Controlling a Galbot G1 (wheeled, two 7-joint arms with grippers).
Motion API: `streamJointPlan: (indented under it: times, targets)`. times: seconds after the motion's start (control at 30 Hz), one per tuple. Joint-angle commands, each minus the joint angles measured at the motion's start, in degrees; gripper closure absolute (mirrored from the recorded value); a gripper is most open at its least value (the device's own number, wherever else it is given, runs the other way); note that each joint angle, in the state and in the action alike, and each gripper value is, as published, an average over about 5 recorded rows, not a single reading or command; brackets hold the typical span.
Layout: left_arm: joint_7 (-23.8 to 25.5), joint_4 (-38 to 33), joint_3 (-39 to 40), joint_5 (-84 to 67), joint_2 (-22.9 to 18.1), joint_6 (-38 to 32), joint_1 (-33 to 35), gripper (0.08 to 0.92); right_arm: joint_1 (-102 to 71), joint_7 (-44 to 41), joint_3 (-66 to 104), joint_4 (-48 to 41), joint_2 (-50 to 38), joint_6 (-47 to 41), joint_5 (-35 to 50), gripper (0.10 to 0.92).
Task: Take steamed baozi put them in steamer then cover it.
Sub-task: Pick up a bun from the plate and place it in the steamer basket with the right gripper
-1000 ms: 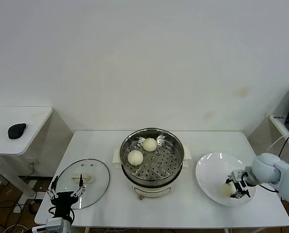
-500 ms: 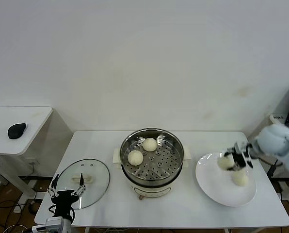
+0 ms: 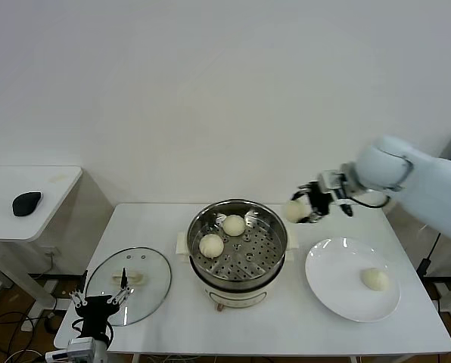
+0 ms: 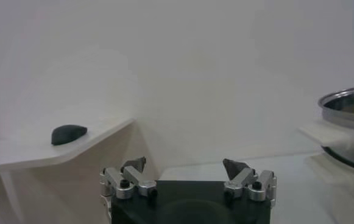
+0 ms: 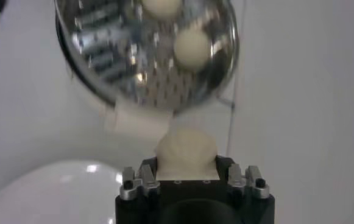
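My right gripper (image 3: 303,209) is shut on a cream-white baozi (image 3: 294,211) and holds it in the air just right of the steamer (image 3: 237,266), above its rim. In the right wrist view the held baozi (image 5: 186,153) sits between the jaws with the steamer (image 5: 97,55) beyond. Two baozi (image 3: 211,245) (image 3: 234,224) lie on the perforated tray. One baozi (image 3: 374,279) lies on the white plate (image 3: 331,283). The glass cover (image 3: 146,291) lies flat on the table left of the steamer. My left gripper (image 3: 98,303) is open, parked at the cover's front edge.
A side table (image 3: 51,189) at the left carries a black mouse (image 3: 26,203). The white wall stands behind the table. The steamer's side handle (image 4: 332,135) shows in the left wrist view.
My right gripper lifted one baozi off the plate and carried it up and left to the steamer's right rim. The left arm stayed in place.
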Motion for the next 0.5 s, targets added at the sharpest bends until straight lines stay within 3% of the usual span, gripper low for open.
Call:
streamJointPlan:
  times: [0.03,0.5]
  targets:
    - [-0.11,-0.17,-0.54,-0.15,-0.57,-0.18,0.04,0.177,5.25,1.02,-9.67,-1.58,15.15,7.49,-2.52,0.431]
    - [-0.2,-0.61,-1.63,-0.4,-1.22,-0.24,0.11,0.177,0.93,-0.35,-12.82,-5.44,22.39,21.07,-13.03,0.429]
